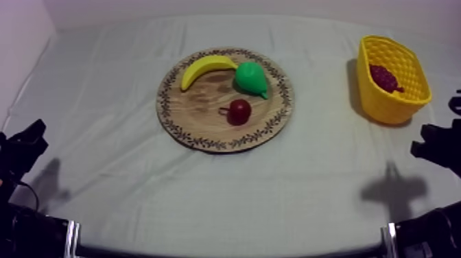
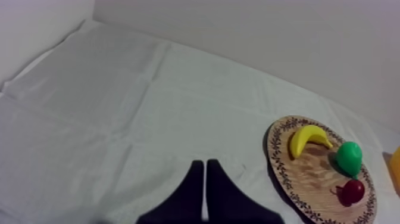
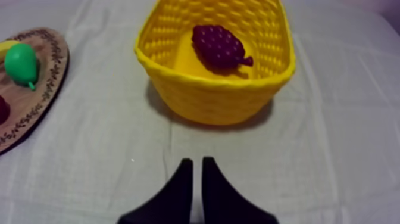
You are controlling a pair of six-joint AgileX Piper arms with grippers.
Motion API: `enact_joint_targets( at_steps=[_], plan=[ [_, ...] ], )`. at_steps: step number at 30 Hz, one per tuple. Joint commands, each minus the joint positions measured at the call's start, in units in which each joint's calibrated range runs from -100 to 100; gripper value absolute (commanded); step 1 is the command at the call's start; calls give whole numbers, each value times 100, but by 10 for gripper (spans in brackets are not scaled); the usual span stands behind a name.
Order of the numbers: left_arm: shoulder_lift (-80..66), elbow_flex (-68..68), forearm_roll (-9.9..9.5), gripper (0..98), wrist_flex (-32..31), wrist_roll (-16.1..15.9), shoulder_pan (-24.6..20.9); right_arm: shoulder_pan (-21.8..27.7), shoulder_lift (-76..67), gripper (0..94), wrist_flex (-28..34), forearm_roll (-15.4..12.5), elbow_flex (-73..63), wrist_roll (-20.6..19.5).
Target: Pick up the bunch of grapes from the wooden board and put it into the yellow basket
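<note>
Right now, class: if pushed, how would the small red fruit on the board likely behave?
The small red fruit looks round, so it would probably roll. Its smooth-looking skin may slip. The flat board would hardly stop it.

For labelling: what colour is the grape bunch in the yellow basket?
Grape bunch: dark purple; right wrist view.

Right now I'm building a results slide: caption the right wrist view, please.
Right gripper shut and empty before the yellow basket, bunch of grapes lying inside.

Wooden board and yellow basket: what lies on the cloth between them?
Nothing: between the wooden board and the yellow basket the cloth lies bare, as the top view shows.
</note>
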Motion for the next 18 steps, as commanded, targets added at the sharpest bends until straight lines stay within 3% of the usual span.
enact_joint_targets(
  at_steps=[1, 7, 18],
  plan=[
    [0, 2, 0, 0, -1, 1, -1, -109, -595, 23, 206, -54, 14, 57],
    [0, 2, 0, 0, -1, 1, -1, -314, -1352, 9, 746, -201, -17, 212],
    [0, 2, 0, 0, -1, 1, -1, -290, -1681, 3, 833, -104, 409, 161]
  ],
)
